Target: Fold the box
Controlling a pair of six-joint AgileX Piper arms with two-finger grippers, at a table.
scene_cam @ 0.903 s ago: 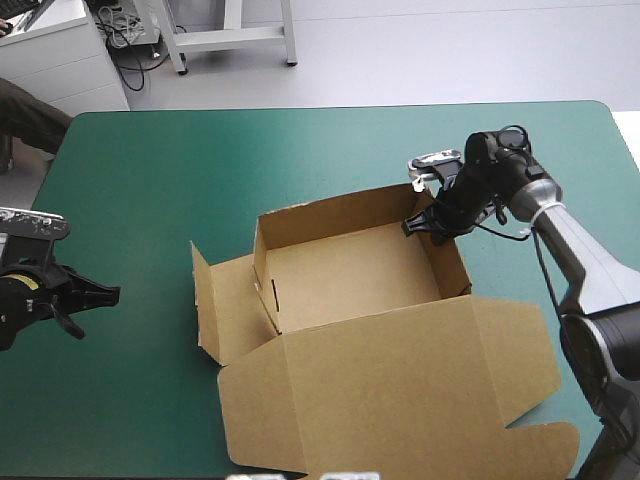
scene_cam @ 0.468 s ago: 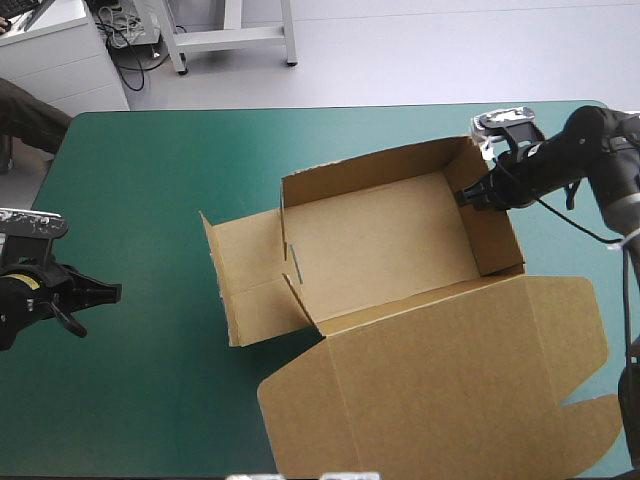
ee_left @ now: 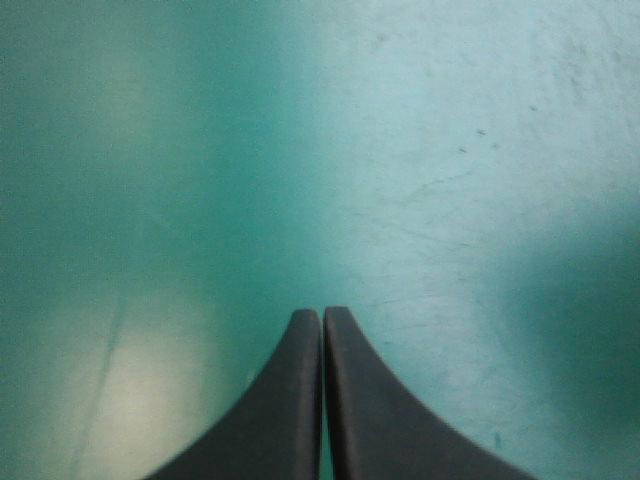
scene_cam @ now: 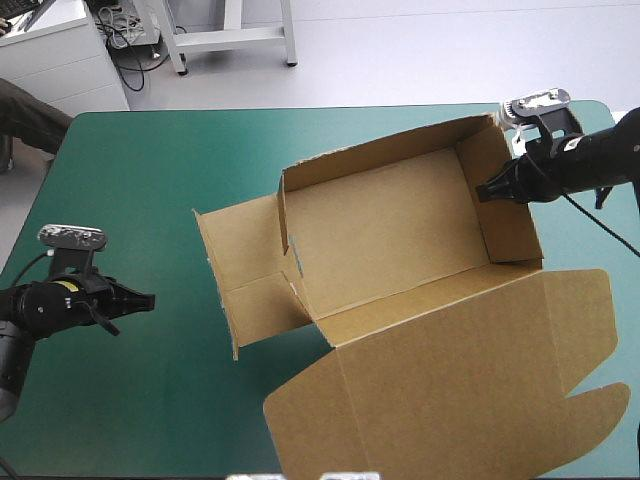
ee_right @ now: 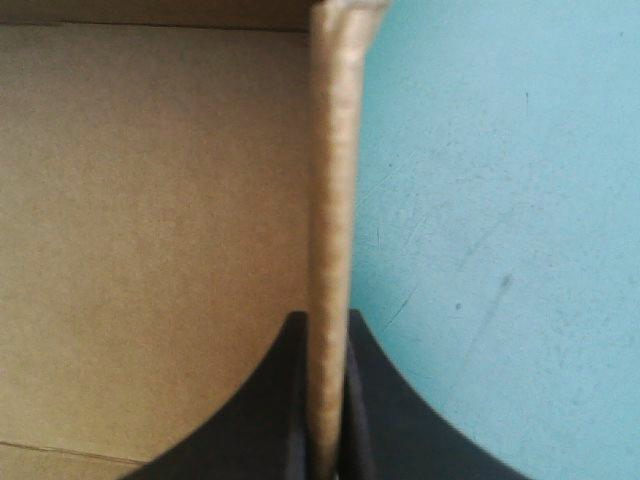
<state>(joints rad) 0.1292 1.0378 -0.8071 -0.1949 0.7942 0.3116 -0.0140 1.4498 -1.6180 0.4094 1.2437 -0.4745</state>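
While right gripper clamps box, lid (partly) cropped

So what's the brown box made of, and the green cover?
The box looks like matte brown cardboard: the wall edge pinched in the right gripper shows a rough cut. The teal-green cover seems a smooth mat, perhaps plastic or rubber, faintly scuffed.

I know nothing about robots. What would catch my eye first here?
The big brown box is held up, tilted, right of the middle of the teal-green cover: an open tray, its lid slanting down toward the near edge. The right gripper is shut on the tray's right wall, pinching the board. The left gripper hangs shut over bare cover near the left edge, apart from the box.
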